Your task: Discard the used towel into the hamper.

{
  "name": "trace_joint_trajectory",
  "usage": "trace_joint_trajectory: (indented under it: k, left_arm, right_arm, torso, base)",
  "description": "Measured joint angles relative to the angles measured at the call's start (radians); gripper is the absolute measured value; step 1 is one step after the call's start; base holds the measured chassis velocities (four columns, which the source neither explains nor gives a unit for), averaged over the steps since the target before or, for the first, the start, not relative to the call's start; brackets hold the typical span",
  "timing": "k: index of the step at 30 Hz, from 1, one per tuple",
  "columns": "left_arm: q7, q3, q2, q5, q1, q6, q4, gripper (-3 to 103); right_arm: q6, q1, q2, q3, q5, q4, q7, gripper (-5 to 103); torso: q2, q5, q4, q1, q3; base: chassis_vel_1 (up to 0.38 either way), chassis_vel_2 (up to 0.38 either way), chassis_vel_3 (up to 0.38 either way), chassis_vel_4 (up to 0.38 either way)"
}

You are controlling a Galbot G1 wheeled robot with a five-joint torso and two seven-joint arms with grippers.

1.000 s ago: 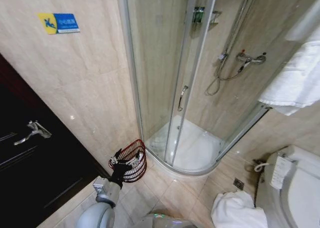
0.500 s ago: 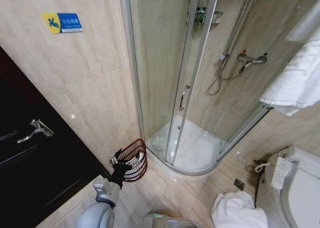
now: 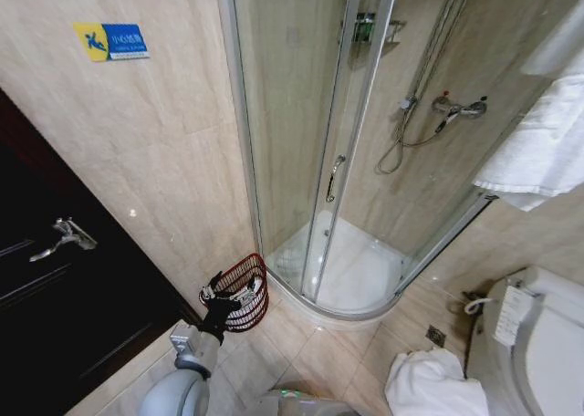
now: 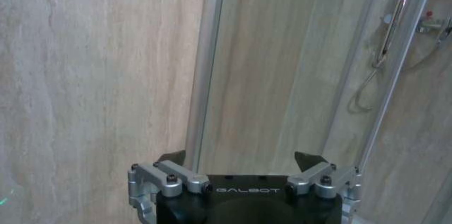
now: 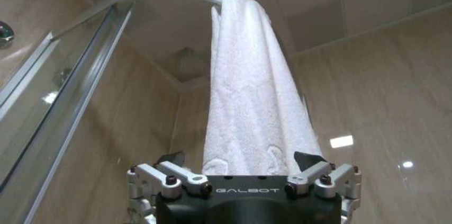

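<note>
The hamper (image 3: pixel 254 308), a small dark red wire basket, stands on the floor against the tiled wall beside the shower. My left gripper (image 3: pixel 230 286) is held well above it, facing the wall and shower glass, and its fingers stand open with nothing between them (image 4: pixel 240 156). A white towel (image 3: pixel 538 142) hangs from the shower rail at the upper right. A second white towel (image 3: pixel 429 384) lies bunched low down, next to the toilet. In the right wrist view, my right gripper (image 5: pixel 240 158) points up at the hanging towel (image 5: pixel 254 102) with its fingers spread; whether they touch the cloth I cannot tell.
A glass shower cabin (image 3: pixel 338 179) with a curved door fills the middle. The dark door (image 3: pixel 55 279) with its lever handle is on the left, and a white toilet (image 3: pixel 547 343) on the right. Bare floor tiles (image 3: pixel 310 352) lie between hamper and toilet.
The head view has shifted very slightly. The left arm, the hamper and both towels keep their places relative to one another.
</note>
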Motion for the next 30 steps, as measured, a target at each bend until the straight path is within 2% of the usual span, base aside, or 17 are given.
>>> trace_joint_trajectory:
  k: [22,30]
  left_arm:
    - [0.0,0.0,0.0,0.0,0.0,0.0,0.0,100]
    - [0.0,0.0,0.0,0.0,0.0,0.0,0.0,100]
  right_arm:
    - [0.0,0.0,0.0,0.0,0.0,0.0,0.0,100]
    - [0.0,0.0,0.0,0.0,0.0,0.0,0.0,100]
  torso:
    - [0.0,-0.0004,0.0,0.0,0.0]
    - [0.0,0.0006,0.0002,0.0,0.0]
  base:
    - [-0.004,-0.005,0.005,0.004]
    - [-0.138,-0.122,0.131,0.154]
